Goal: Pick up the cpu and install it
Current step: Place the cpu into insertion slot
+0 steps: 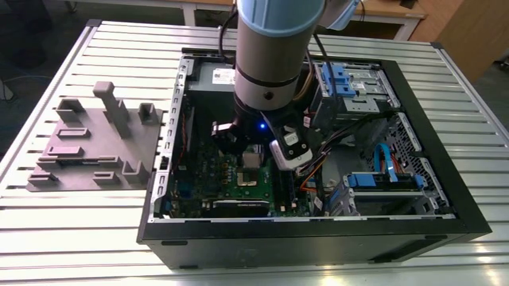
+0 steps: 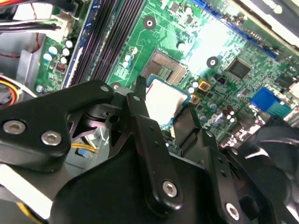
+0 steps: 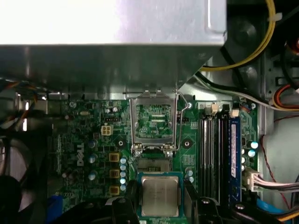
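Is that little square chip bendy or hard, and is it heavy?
Probably hard, not bendy: the cpu looks like a flat, metal-topped plate, held straight in the claw. It is likely light, being thin and tiny beside the motherboard. Its smooth top may be slippery, which may be why the claw pinches its edges.

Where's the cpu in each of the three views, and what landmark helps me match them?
Exterior view: cpu, a pale square under the arm, above the green board.
First wrist view: cpu gripped in the hand, next to the socket.
Second wrist view: cpu between the black fingers, socket just beyond.
Shared landmark: the open socket.
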